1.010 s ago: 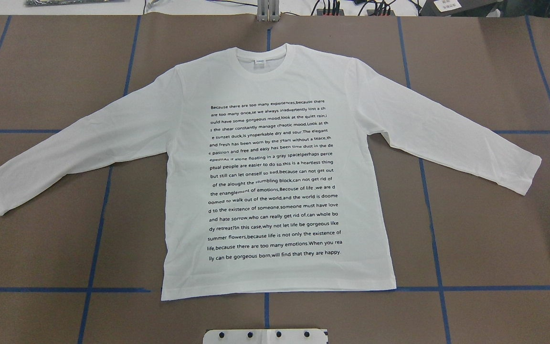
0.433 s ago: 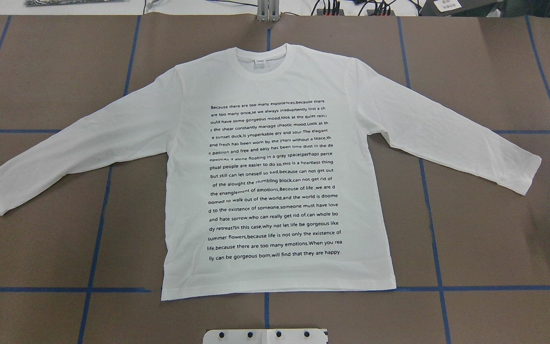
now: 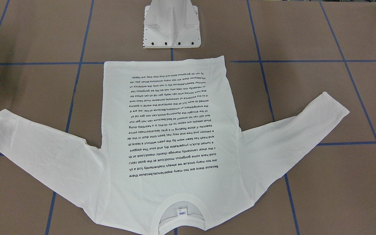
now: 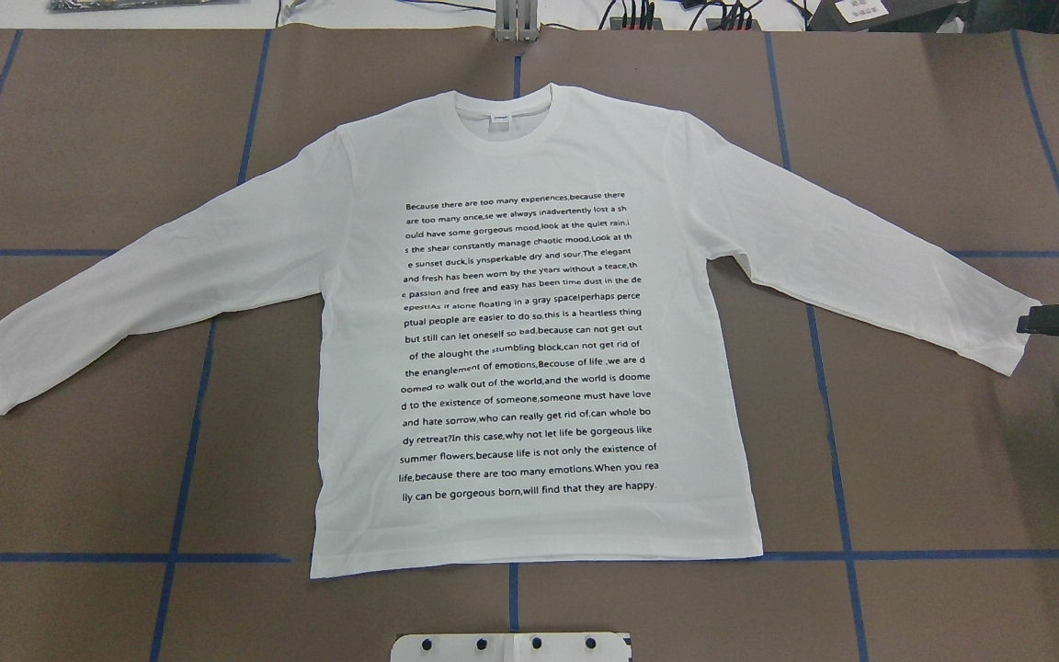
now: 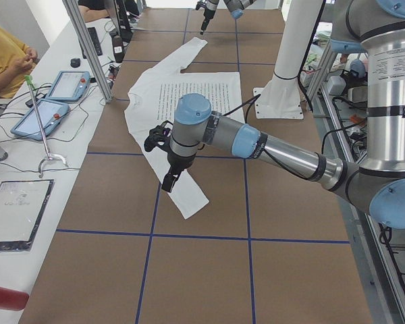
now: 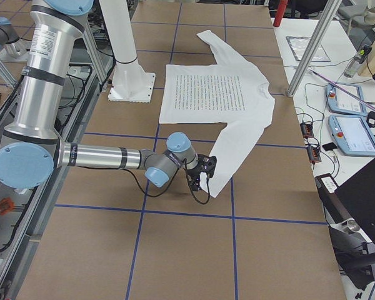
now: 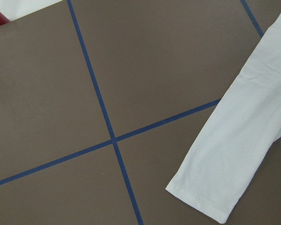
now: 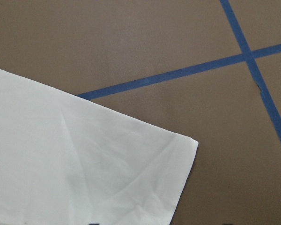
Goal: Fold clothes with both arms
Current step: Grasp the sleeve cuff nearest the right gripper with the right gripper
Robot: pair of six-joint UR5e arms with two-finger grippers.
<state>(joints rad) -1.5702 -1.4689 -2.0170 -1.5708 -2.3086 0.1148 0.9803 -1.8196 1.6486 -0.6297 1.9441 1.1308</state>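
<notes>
My right pincer [image 4: 1031, 322] has come in over the table [image 4: 943, 441] from its right edge; a second ago it was out of the overhead view; then only its tip showed at the border; now it reaches the cuff [image 4: 1019, 342] of the shirt [image 4: 511, 156].

From behind and above the base we look down on the counter [image 4: 952, 138], with the shirt [image 4: 529, 322] centred and its collar toward the top. From across the counter we face the white pedestal [image 3: 172, 26] at top centre and see the same shirt upside down. Both views catch the right pincer [image 4: 1026, 322] at a side edge. The two end views look along the counter from farther off — the left arm [image 5: 256, 142] large in one, the right arm [image 6: 106, 156] in the other. The wrist cameras hang close over the brown surface, each showing a cuff [image 7: 201, 201] and blue tape [image 7: 113, 139].
</notes>
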